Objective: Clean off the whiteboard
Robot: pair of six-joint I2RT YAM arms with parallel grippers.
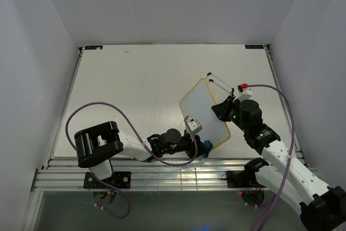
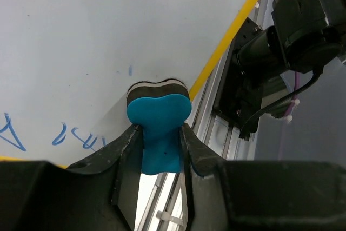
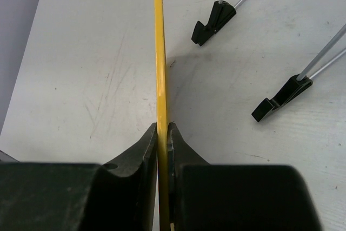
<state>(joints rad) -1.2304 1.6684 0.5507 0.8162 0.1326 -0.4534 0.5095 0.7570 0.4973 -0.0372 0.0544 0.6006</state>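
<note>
The whiteboard (image 1: pixel 203 109), white with a thin yellow frame, stands tilted right of the table's middle on black wire feet (image 3: pixel 212 24). My right gripper (image 1: pixel 223 107) is shut on its right edge; the right wrist view shows the yellow frame (image 3: pixel 159 52) edge-on between the fingers. My left gripper (image 1: pixel 204 147) is shut on a blue bone-shaped eraser (image 2: pixel 158 128), whose pad end presses on the board face (image 2: pixel 97 31) near its lower corner. Blue scribbles (image 2: pixel 65 136) show on the board left of the eraser, and a small blue mark (image 2: pixel 130 71) sits above it.
The white table (image 1: pixel 130 90) sits between white walls. An aluminium rail (image 1: pixel 162 169) runs along the near edge. A purple cable (image 1: pixel 102 112) loops over the left arm. The right arm's base (image 2: pixel 303 20) shows beyond the board's yellow edge in the left wrist view.
</note>
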